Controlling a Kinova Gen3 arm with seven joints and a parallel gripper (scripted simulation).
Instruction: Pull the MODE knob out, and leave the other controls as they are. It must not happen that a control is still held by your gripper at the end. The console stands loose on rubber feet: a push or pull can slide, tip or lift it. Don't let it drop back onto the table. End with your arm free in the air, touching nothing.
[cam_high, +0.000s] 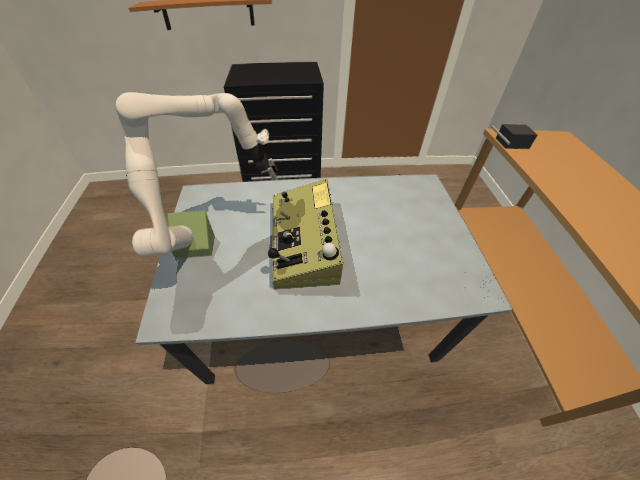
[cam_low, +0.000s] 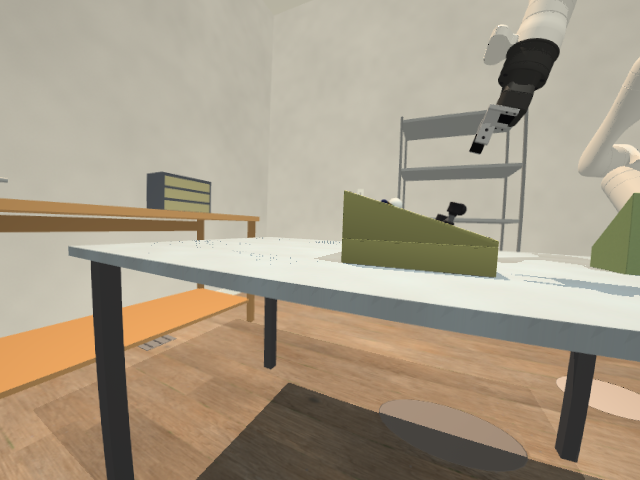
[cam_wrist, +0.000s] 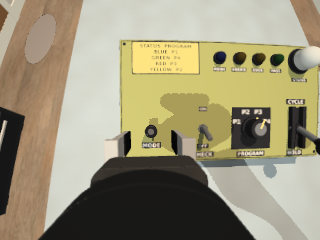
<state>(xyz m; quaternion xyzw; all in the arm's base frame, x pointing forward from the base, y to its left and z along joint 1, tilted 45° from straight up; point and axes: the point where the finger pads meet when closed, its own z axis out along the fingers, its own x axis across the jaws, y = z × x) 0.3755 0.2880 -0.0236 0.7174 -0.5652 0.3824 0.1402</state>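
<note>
The olive-yellow console (cam_high: 310, 279) (cam_low: 413, 242) (cam_wrist: 170, 82) stands on the grey table (cam_high: 413, 248) (cam_low: 232, 263). Its small black MODE knob (cam_wrist: 150, 131) (cam_high: 283, 195) sits at the panel's lower left corner in the wrist view. My gripper (cam_wrist: 151, 139) (cam_high: 269, 167) (cam_low: 478, 142) is open and empty. It hangs well above the console, and in the wrist view the knob shows between its two fingers. It touches nothing.
On the panel are a CHECK toggle (cam_wrist: 205, 132), a PROGRAM rotary switch (cam_wrist: 257, 129), a CYCLE lever (cam_wrist: 303, 133), a row of coloured buttons (cam_wrist: 239, 58) and a white knob (cam_wrist: 304, 59). The arm's green base block (cam_high: 199, 232) stands at the table's left.
</note>
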